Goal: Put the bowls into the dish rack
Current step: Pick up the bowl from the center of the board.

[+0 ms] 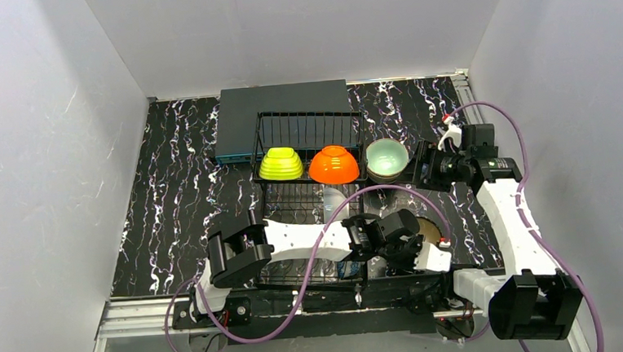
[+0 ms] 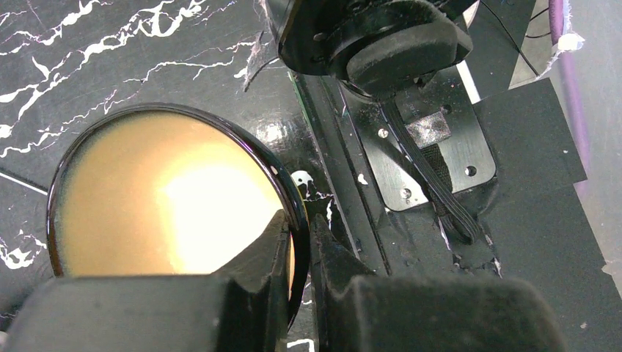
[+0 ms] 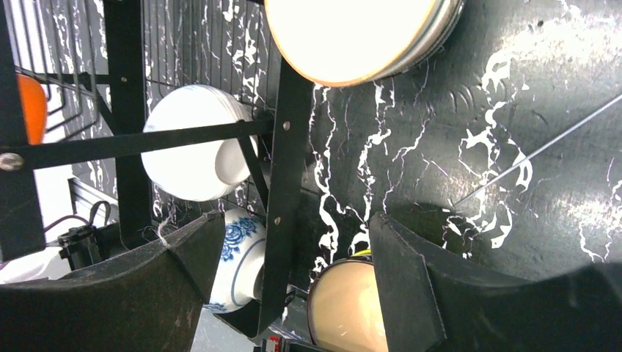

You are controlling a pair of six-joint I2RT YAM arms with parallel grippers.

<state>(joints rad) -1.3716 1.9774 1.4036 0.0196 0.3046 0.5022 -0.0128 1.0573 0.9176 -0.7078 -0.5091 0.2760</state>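
Beige bowl [image 2: 147, 198] is sitting lower left of the left wrist view, with the left end effector [image 2: 299, 224] pinching its rim, evidently for lifting. Right end effector [image 3: 293, 220] is gaping wide, empty.

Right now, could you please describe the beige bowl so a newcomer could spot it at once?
Find the black wire dish rack mid-table. Right of its near end, on the table, stands the beige bowl, rim pinched by the left hand. Unlike the white bowl and blue-patterned bowl nearby, it is tan with a dark glossy rim.
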